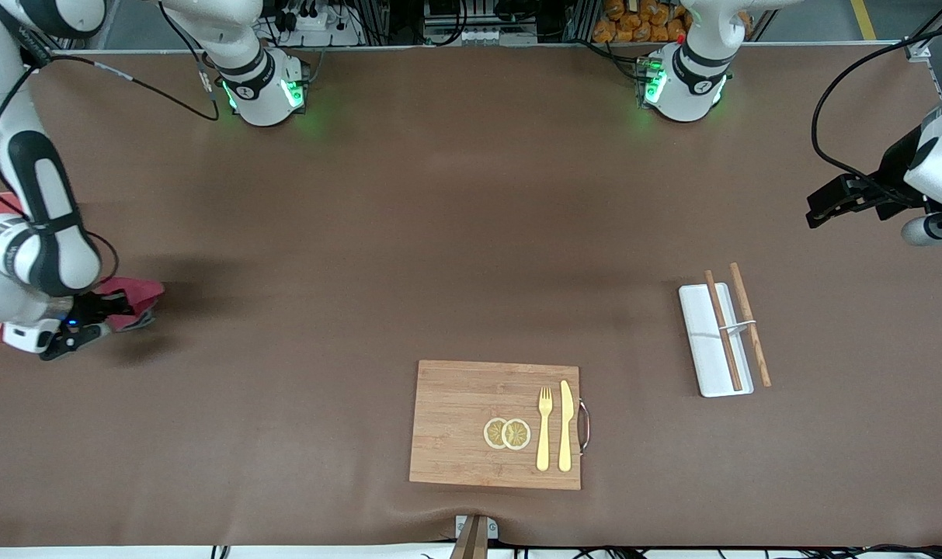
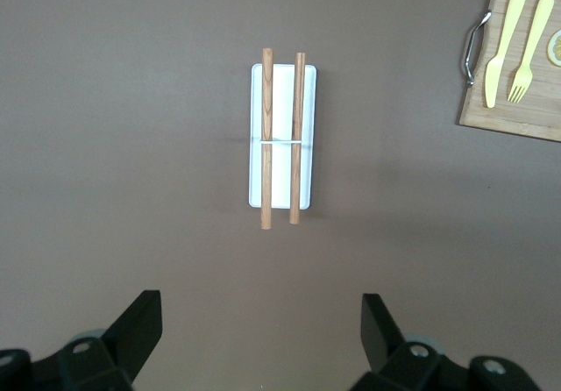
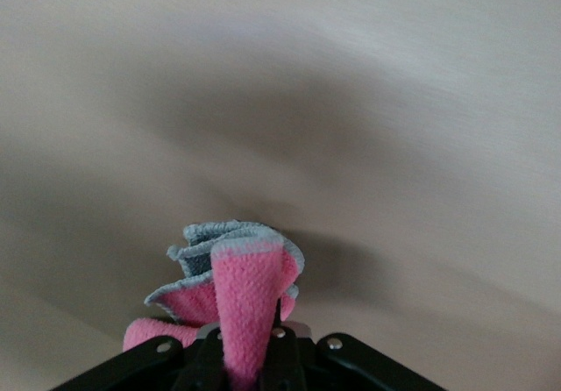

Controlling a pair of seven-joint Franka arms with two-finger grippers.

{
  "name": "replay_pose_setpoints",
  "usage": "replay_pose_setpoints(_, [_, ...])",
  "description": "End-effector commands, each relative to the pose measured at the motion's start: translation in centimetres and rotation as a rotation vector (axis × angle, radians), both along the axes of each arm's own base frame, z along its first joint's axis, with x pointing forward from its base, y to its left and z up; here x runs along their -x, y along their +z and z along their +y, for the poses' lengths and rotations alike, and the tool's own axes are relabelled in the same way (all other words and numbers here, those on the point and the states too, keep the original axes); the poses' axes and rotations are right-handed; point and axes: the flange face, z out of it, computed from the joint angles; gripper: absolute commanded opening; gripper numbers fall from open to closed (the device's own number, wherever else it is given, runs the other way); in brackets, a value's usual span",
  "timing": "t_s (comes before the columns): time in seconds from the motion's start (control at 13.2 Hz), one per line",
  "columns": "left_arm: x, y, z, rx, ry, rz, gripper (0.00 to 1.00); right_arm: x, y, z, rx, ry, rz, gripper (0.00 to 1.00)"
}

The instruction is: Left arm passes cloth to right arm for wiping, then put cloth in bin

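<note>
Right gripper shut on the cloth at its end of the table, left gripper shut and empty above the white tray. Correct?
Not quite. The left gripper is empty but open: the left wrist view shows its fingers set wide apart over the white tray. The right gripper is indeed shut on the cloth.

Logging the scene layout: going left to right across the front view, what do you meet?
right gripper holding the cloth → cutting board → lemon slices → fork → knife → white tray → left gripper.
</note>
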Motion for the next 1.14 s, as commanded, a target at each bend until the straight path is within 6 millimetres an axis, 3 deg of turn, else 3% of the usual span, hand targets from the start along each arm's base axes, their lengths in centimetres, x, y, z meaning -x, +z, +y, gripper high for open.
replay_pose_setpoints(0.0, [0.8, 0.9, 0.1, 0.003, 0.013, -0.004, 1.0, -0.8, 2.9, -5.6, 0.077, 0.079, -0.032, 0.0])
replay_pose_setpoints(0.23, [0.8, 1.0, 0.2, 0.003, 0.011, -0.006, 1.0, -1.0, 6.1, -8.9, 0.15, 0.139, -0.054, 0.0])
replay_pose_setpoints(0.45, [0.8, 1.0, 0.6, 0.003, 0.011, -0.004, 1.0, -0.6, 5.6, -9.4, 0.143, 0.149, -0.046, 0.0])
replay_pose_setpoints(0.76, [0.9, 0.9, 0.6, 0.002, 0.005, 0.007, 1.0, -0.6, 3.6, -7.4, 0.117, 0.183, -0.015, 0.0])
replay_pose_setpoints(0.98, [0.9, 1.0, 0.6, 0.002, 0.004, 0.005, 1.0, -1.7, 2.4, -3.2, 0.08, 0.222, 0.024, 0.0])
replay_pose_setpoints(1.06, [0.9, 0.9, 0.6, 0.002, 0.004, 0.007, 1.0, -2.4, 2.1, -1.0, 0.062, 0.237, 0.026, 0.0])
